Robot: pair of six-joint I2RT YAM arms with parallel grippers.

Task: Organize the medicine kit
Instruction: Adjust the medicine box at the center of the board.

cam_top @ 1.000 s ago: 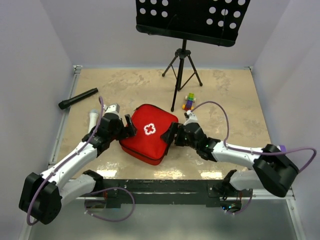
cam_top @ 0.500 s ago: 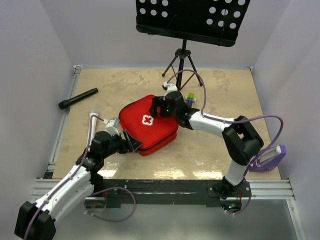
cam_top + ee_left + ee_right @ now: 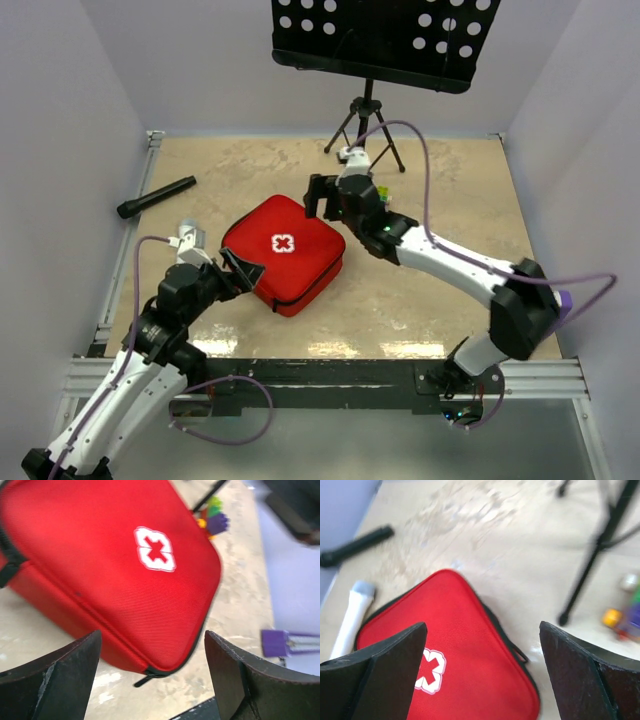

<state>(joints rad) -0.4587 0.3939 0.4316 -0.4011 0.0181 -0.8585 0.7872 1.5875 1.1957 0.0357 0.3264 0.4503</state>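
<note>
The left gripper (image 3: 240, 270) is spread wide and holds nothing, its fingers just off the near left edge of the medicine kit (image 3: 285, 250). The right gripper (image 3: 322, 196) is spread just as wide and empty, above the kit's far corner. The kit lies zipped shut and flat near the middle of the table (image 3: 430, 290), white cross (image 3: 283, 243) up, with a white tube (image 3: 188, 238) beside it on the left, a black flashlight (image 3: 157, 197) farther left, and a block toy (image 3: 381, 195) near the tripod (image 3: 365, 130) behind.
</note>
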